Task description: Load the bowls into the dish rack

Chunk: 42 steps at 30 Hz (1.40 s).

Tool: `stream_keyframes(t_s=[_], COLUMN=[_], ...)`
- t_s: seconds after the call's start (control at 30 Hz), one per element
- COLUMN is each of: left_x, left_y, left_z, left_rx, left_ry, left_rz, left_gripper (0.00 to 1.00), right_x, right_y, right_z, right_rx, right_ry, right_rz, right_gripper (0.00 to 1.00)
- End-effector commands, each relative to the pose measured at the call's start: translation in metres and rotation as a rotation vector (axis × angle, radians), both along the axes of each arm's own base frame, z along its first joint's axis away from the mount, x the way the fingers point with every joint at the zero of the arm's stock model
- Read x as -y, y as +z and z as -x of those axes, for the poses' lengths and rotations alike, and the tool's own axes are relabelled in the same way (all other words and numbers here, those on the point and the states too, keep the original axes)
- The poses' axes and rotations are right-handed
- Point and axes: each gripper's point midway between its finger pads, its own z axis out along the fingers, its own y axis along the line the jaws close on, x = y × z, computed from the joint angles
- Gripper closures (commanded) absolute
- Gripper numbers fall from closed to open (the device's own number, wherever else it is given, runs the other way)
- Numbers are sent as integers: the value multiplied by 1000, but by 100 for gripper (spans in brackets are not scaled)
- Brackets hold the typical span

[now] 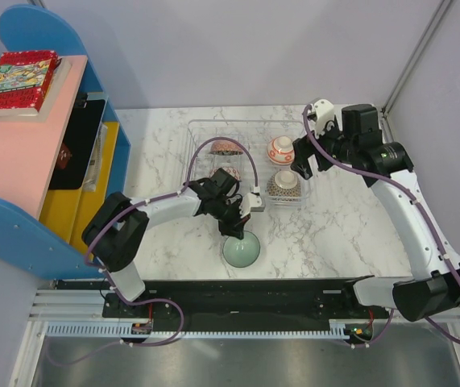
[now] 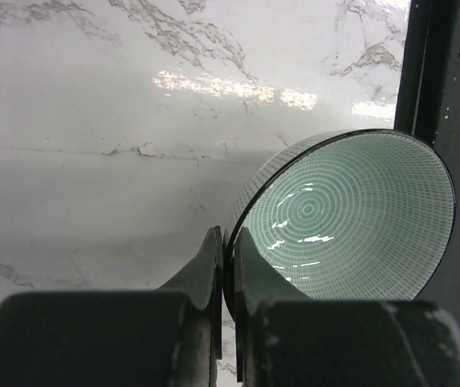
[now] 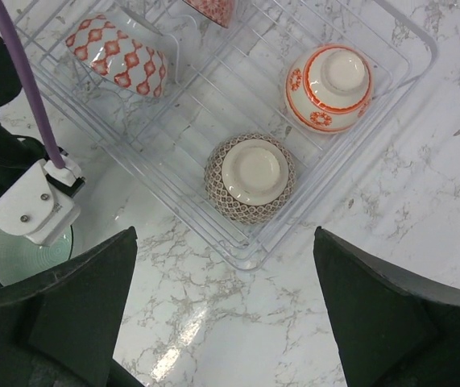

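Observation:
A pale mint-green bowl (image 1: 241,249) sits on the marble table in front of the clear dish rack (image 1: 250,123). My left gripper (image 1: 237,229) is shut on its rim. In the left wrist view the rim of the mint bowl (image 2: 350,218) is pinched between both fingers of the left gripper (image 2: 230,246). The rack holds an orange-red floral bowl (image 3: 330,85) and a beige lattice bowl (image 3: 250,177), both upside down, plus a red diamond-patterned bowl (image 3: 117,52) on its side. My right gripper (image 3: 225,310) hangs open above the rack's near right corner (image 3: 250,256), holding nothing.
A blue and pink shelf (image 1: 20,153) with books (image 1: 16,81) stands along the left side of the table. Another red-patterned bowl (image 1: 228,147) sits at the back of the rack. The dark front edge of the table (image 2: 455,81) runs just beside the mint bowl.

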Motion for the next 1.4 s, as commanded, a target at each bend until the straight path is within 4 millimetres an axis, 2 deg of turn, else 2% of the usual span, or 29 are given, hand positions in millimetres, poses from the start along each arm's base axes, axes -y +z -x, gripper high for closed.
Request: stream_keyframes(t_s=[0.0, 0.1, 0.13, 0.2, 0.23, 0.3, 0.33, 0.37, 0.43, 0.47, 0.53, 0.6, 0.67, 0.73, 0.77, 0.97, 1.13, 1.37], left_x=[4, 3, 0, -3, -7, -14, -23, -29, -42, -46, -53, -53, -54, -53, -52, -52, -56, -58], left_y=[28, 64, 87, 112, 136, 160, 181, 193, 215, 218, 226, 223, 230, 230, 231, 244, 251, 253], left_z=[1, 1, -2, -9, -20, -31, -45, -50, -66, -71, -82, -90, -99, -107, -110, -122, -131, -138], left_rx=[46, 102, 136, 176, 211, 222, 230, 222, 213, 190, 171, 143, 151, 156, 153, 206, 291, 326], left_ry=[-64, -90, -85, -77, -52, -10, 21, 45, 80, 99, 118, 124, 126, 135, 144, 161, 201, 222], left_rz=[62, 125, 171, 220, 271, 321, 377, 408, 479, 493, 526, 539, 563, 569, 572, 587, 573, 563], left_gripper=[98, 98, 98, 98, 98, 98, 98, 98, 98, 98, 98, 98, 98, 98, 98, 98, 98, 98], right_x=[-13, -25, -29, -43, -49, -64, -72, -77, -89, -93, -104, -111, -116, -122, -126, -144, -153, -161], right_y=[32, 37, 41, 47, 51, 55, 62, 59, 68, 64, 73, 73, 73, 79, 73, 38, 19, 14], right_z=[4, 6, 4, 10, 9, 16, 16, 14, 17, 14, 15, 12, 5, 0, -4, -16, -4, 15], right_rx=[58, 40, 47, 9, 12, -34, -49, -81, -119, -149, -203, -257, -304, -265, -328, -415, -469, -481], right_ry=[53, 91, 98, 147, 164, 240, 259, 270, 327, 339, 383, 405, 392, 428, 408, 371, 383, 420], right_rz=[-92, -166, -194, -278, -312, -394, -448, -478, -563, -588, -679, -739, -824, -875, -906, -892, -869, -833], right_gripper=[2, 2, 3, 2, 2, 2, 2, 2, 2, 2, 2, 2, 2, 2, 2, 2, 3, 3])
